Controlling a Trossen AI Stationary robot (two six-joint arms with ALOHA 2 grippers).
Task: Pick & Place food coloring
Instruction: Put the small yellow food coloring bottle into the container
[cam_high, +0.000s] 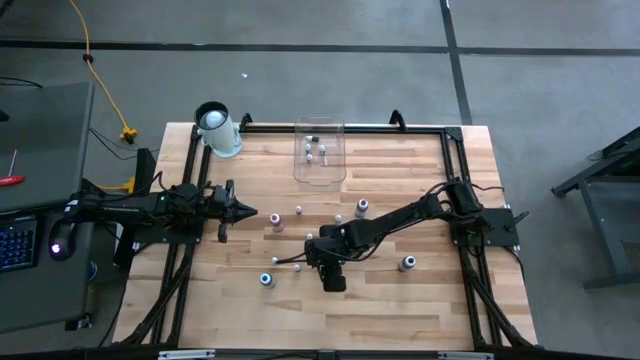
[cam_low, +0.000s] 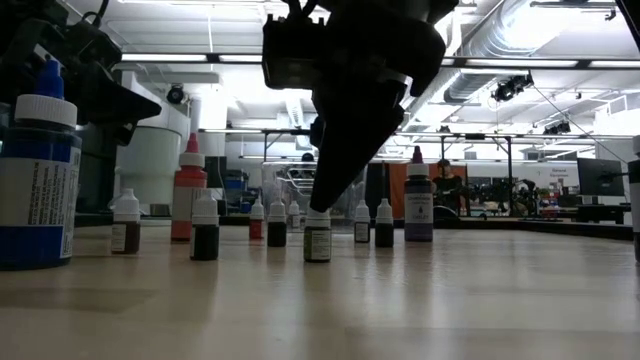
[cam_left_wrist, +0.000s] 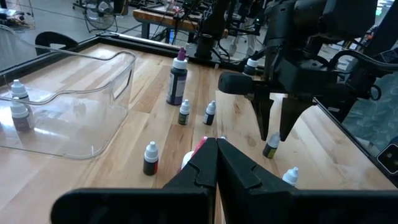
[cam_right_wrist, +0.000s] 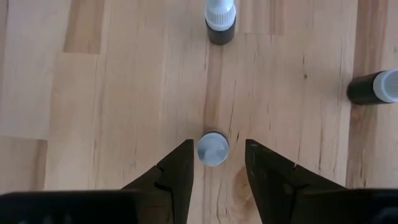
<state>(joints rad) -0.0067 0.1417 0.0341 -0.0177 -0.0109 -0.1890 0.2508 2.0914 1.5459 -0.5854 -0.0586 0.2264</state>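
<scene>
While the left gripper (cam_high: 248, 213) waits with its fingers pressed together at the left side of the table (cam_high: 420, 310), the right gripper (cam_right_wrist: 216, 163) is down over a small white-capped bottle (cam_right_wrist: 212, 149) near the middle of the board. Look at that wrist view: the cap sits right between the two dark fingers (cam_right_wrist: 176, 169), a sliver of wood showing on each side, so the jaws are partly open and not yet touching it. Nothing is held! From table height the bottle (cam_low: 317, 236) stands upright under the dark gripper. Other food coloring bottles are scattered around: one just ahead of the fingers (cam_right_wrist: 221, 20), one standing off to the side (cam_right_wrist: 372, 86), a taller purple-capped one (cam_left_wrist: 177, 77), a big blue-capped one (cam_low: 36, 170). Over by the far edge, the clear bin (cam_high: 320, 152) has a few bottles (cam_high: 316, 152) inside, with a white cylinder (cam_high: 218, 129) beside it.
</scene>
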